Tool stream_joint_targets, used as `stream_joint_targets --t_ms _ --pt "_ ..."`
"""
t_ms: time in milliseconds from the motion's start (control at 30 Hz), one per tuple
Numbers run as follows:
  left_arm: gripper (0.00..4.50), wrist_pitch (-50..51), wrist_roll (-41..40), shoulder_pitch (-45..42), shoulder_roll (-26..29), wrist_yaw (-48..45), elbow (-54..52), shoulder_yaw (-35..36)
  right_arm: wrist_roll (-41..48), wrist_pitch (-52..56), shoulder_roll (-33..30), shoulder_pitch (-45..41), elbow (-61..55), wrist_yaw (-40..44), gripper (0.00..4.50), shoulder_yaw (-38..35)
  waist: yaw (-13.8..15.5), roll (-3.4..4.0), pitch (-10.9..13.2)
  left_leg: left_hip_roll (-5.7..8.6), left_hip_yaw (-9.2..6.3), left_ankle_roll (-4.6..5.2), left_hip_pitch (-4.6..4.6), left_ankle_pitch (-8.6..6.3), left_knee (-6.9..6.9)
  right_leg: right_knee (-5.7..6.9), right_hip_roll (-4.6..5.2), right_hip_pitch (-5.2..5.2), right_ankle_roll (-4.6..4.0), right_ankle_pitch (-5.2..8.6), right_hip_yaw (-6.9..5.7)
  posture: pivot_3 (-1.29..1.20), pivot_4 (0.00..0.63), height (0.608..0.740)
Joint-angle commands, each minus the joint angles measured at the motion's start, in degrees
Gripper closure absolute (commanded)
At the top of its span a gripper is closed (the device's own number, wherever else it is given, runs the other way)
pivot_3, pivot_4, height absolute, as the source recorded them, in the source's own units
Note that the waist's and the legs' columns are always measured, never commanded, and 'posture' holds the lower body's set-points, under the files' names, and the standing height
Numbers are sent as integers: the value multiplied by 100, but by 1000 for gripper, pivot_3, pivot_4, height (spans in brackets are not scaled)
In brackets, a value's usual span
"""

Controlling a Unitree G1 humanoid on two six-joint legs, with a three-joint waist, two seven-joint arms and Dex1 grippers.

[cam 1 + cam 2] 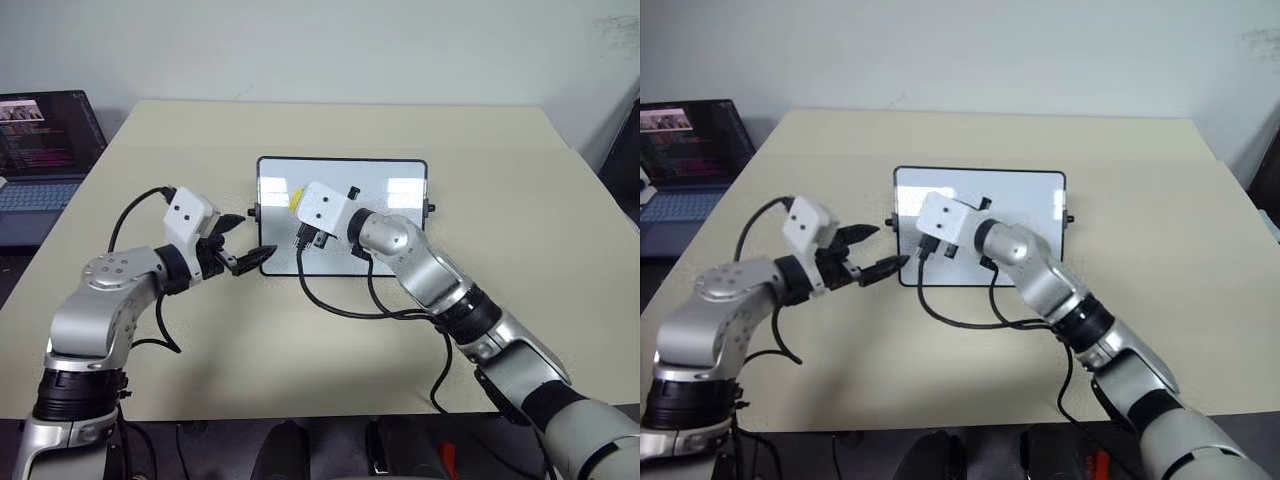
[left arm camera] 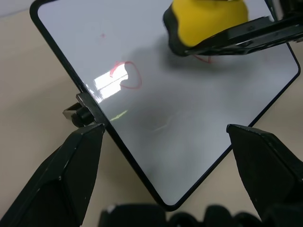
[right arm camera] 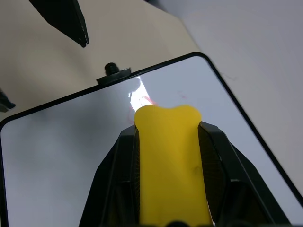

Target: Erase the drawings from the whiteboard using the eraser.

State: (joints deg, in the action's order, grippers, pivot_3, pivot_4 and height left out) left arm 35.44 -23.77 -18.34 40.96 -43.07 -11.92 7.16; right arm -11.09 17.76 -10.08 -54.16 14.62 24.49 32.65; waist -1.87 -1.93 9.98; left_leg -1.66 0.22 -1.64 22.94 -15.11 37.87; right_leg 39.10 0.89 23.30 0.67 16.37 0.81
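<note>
Right end effector (image 3: pixel 168 179) clenched on yellow eraser (image 3: pixel 169 161), poised over whiteboard (image 1: pixel 400 175), near red heart (image 2: pixel 127 75), ready to wipe. Left end effector (image 1: pixel 243 243) released, jaws apart beside whiteboard's left knob (image 2: pixel 78 112), likely to steady it on worktop (image 1: pixel 500 150).

Items counted: one whiteboard (image 1: pixel 385 185) lay on the tabletop (image 1: pixel 520 200), beneath the right tool (image 3: pixel 168 142). One yellow eraser (image 3: pixel 170 161) sat clamped in that tool. Two red drawings were on the board: one heart (image 2: pixel 127 75) ahead of the eraser, one scribble (image 2: pixel 204 58) partly under it. One laptop (image 1: pixel 45 150) stood beyond the left tool (image 1: pixel 245 240).
</note>
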Motion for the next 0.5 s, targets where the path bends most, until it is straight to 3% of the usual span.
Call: stream_joint_targets --t_ms 33,500 --pt "0 -114 15 103 -64 162 -338 124 -175 -449 179 -357 428 133 3165 -89 -1 0 0 1 0 0 0 0 0 1 1 0 0 0 0 0 150 740" --pt "0 -179 97 -70 -174 571 -129 115 -496 -1445 949 -1418 2887 -185 3171 -443 -1 1 0 1 -2 -1 -2 0 2 9 4 0 -2 -1 -4 0 150 740"
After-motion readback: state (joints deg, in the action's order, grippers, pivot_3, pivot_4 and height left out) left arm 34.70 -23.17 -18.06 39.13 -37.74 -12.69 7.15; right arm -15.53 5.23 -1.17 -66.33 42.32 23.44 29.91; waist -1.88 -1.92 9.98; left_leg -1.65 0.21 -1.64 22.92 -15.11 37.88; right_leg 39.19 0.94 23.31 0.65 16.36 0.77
